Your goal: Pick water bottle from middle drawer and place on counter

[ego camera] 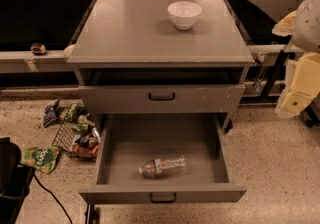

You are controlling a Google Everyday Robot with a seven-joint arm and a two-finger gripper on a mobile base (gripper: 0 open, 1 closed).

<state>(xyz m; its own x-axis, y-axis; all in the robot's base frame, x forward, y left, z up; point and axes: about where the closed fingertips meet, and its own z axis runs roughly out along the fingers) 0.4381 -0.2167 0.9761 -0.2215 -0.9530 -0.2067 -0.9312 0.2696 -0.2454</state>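
Water bottle (162, 167): lies on its side on the floor of the middle drawer (200, 138), near the drawer's front wall and about midway across; the cap end points left and the label band shows round its middle.
Hand (294, 99): pale yellowish, at the right edge of the view, off the cabinet's right side and about level with the upper drawer front; cannot tell whether it is spread or pressed together; it holds nothing that can be seen.
Arm: a white rounded part (307, 18) sits above the hand, over the right side table.
Between hand and bottle: the cabinet's right front corner and the open drawer's right wall.
Middle drawer: pulled well out, open from above, the bottle alone in it.
Upper drawer front (115, 99): shut, black handle at its middle, white chip marks towards the right.
Tabletop (130, 33): flat grey slab above both drawers.
White bowl (184, 14): upright on the tabletop, towards the back and right of centre.
Wire basket (67, 140): on the speckled floor left of the open drawer, with snack packets in and around it.
Green packet (40, 158): flat on the floor, further left.
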